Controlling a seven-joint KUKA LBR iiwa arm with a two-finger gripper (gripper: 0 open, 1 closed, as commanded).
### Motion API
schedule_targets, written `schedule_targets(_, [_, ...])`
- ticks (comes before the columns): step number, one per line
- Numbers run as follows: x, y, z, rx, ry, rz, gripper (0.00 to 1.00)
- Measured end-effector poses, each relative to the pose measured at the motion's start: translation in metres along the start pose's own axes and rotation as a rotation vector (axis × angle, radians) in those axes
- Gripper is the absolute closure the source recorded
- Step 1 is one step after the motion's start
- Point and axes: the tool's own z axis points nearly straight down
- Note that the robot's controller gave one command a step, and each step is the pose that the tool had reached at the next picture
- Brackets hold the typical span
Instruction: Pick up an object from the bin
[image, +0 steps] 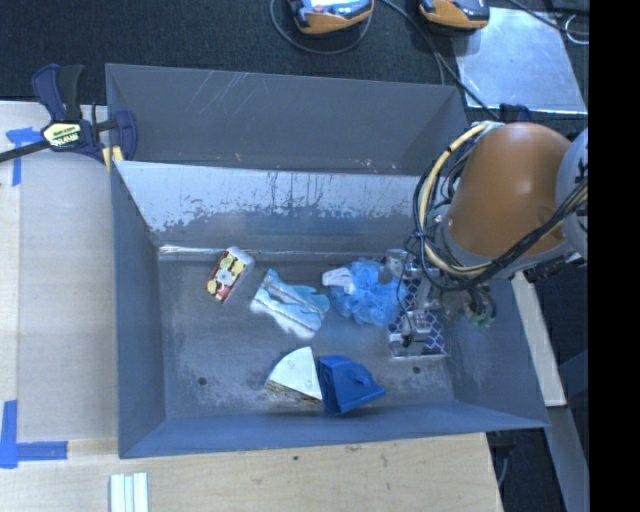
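My gripper (413, 335) reaches down to the bin floor at the right side, its metal fingers low beside a crumpled light-blue plastic thing (365, 291) just to its left. A blue-and-white patterned thing shows between the fingers. In front of it, toward the near wall, lies a dark blue folded piece (346, 384) against a white wedge-shaped thing (295, 374). A white and blue wrapped bundle (287, 303) lies further left.
A small yellow and red packet (229, 274) lies at the back left of the floor. The arm's orange cover and cables hang over the bin's right wall. The left half of the floor holds nothing else.
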Motion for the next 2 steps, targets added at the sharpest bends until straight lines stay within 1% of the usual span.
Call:
schedule_targets(1, [-0.002,0.000,-0.005,0.001,-0.009,-0.002,0.00])
schedule_targets(2, [-0.089,-0.003,0.116,0.000,-0.005,-0.162,0.00])
